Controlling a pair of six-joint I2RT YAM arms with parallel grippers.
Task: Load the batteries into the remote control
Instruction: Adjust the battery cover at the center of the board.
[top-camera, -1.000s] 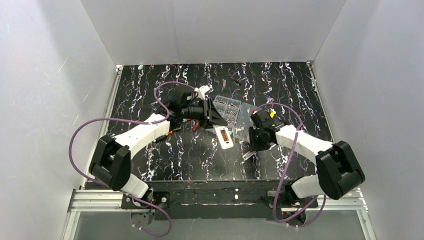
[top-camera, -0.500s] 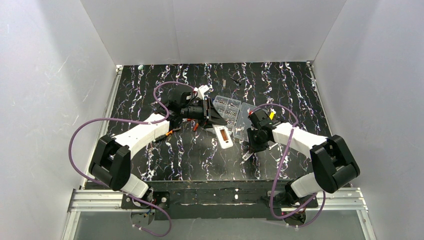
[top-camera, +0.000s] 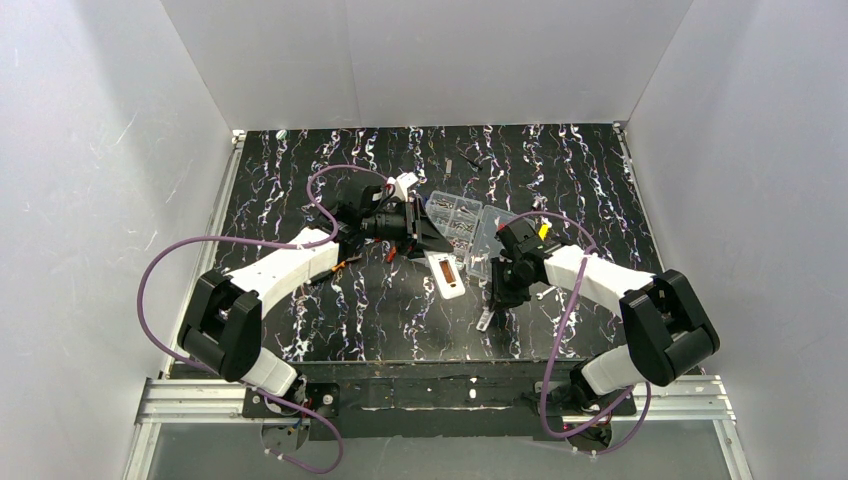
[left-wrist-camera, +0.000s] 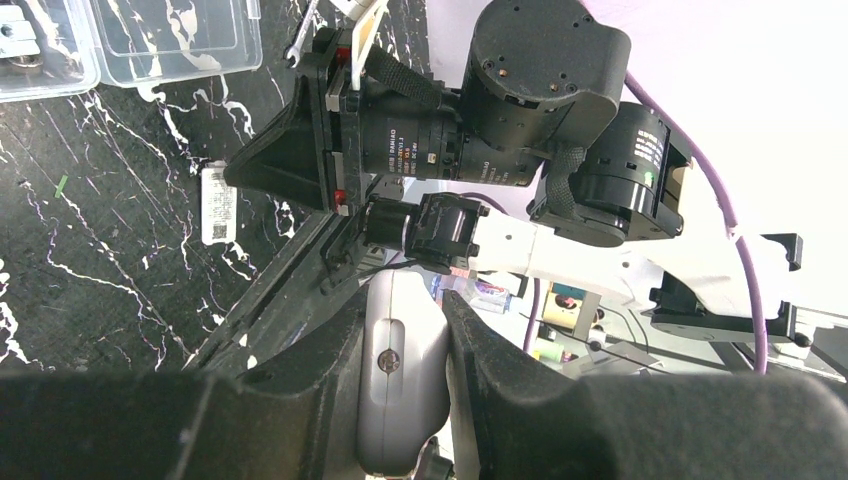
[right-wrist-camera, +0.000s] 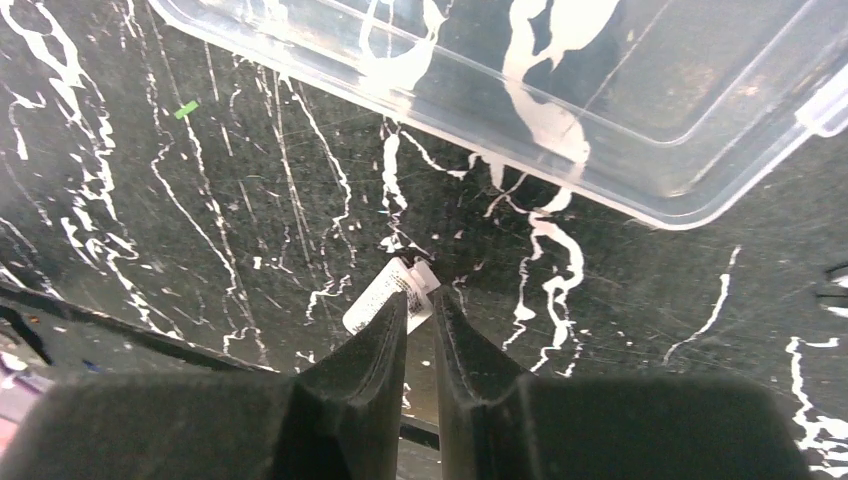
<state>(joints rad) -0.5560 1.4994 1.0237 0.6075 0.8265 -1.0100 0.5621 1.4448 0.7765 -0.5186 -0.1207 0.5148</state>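
Remote control (top-camera: 447, 273) lies recess-up near the middle of the table, its far end clamped between the closed fingers of the left gripper (left-wrist-camera: 402, 305). Toward the front edge, just right of the middle, the right gripper (right-wrist-camera: 418, 298) points down. Its fingers are a narrow slit apart at the end of a small white cover piece (right-wrist-camera: 375, 298); whether they pinch it cannot be told. A clear box (right-wrist-camera: 600, 110) sits just beyond.

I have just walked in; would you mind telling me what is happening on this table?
The left claw is shut on what looks like the far end of the remote control, which lies with its battery recess facing up. The right claw hangs low, nearly closed over a small white piece; whether it grips it is unclear.
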